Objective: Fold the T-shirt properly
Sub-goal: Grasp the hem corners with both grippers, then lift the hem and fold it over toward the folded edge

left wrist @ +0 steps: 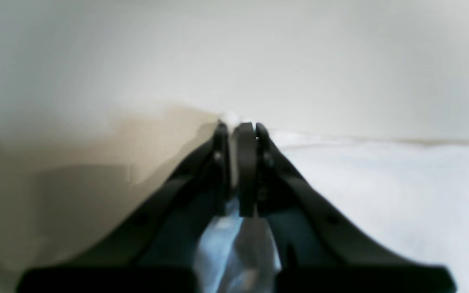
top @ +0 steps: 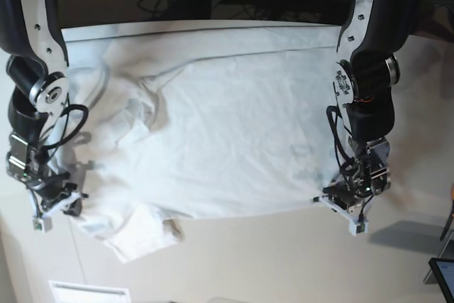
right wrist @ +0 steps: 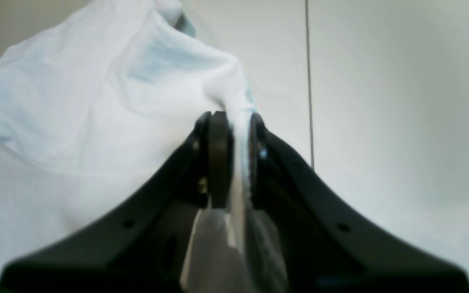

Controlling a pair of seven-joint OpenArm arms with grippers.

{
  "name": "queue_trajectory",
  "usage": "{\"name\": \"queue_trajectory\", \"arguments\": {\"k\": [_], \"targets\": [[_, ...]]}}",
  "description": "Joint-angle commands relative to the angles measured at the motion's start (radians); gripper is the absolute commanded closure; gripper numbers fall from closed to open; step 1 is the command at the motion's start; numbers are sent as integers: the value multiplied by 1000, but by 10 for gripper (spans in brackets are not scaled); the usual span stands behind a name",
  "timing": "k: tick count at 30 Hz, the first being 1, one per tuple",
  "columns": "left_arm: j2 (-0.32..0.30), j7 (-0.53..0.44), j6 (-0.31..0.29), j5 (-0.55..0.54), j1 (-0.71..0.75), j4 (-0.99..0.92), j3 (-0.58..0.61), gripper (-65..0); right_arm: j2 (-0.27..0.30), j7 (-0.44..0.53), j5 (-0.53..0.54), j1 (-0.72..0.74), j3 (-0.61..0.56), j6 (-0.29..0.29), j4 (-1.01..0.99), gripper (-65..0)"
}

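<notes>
Left tool (left wrist: 238,130): jaws closed almost together, with white cloth visible in the narrow gap between them and bunched behind the pads. In the base view this tool (top: 349,200) sits at the T-shirt's (top: 234,125) lower corner on that view's right, on the hem.

Right tool (right wrist: 229,122): jaws closed on a pinched ridge of the T-shirt (right wrist: 96,93), with the fabric rising from the grip in a raised fold. In the base view this tool (top: 55,200) is at the T-shirt's lower edge on that view's left, beside a sleeve.

T-shirt: spread across the counter (top: 284,260), mostly flat and wrinkled, with its far edge along the counter's far side. One sleeve lies crumpled at the near left corner of the T-shirt. The cloth around the collar side is rumpled.
</notes>
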Motion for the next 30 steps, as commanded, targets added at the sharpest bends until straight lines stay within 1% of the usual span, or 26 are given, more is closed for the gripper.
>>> {"name": "queue_trajectory", "arguments": {"k": [1, 6, 7, 11, 12, 15, 20, 23, 30], "targets": [[-6, 19, -16, -2, -11, 42, 13, 0, 15, 31, 16, 39, 2, 2, 22, -68], [-5, 113, -16, -2, 46, 201, 18, 0, 23, 31, 16, 39, 3, -1, 28, -68], [-5, 142, -24, -2, 55, 238, 18, 0, 25, 31, 16, 39, 3, -1, 28, -68], [-5, 246, -127, -4, 95, 364, 18, 0, 25, 31, 16, 39, 3, -1, 29, -68], [-6, 279, -144, -4, 109, 402, 18, 0, 26, 31, 16, 39, 3, -1, 31, -68], [-11, 326, -147, -4, 158, 517, 18, 0, 26, 31, 16, 35, 3, -1, 71, -68], [-15, 397, -150, -4, 249, 694, 18, 0, 26, 27, 16, 35, 3, -1, 80, -68], [-15, 432, -150, -4, 304, 797, 18, 0, 43, -3, 16, 35, 5, -1, 82, -68], [-15, 510, -150, -4, 400, 1001, 18, 0, 51, -16, 16, 35, 5, -1, 82, -68]]}}
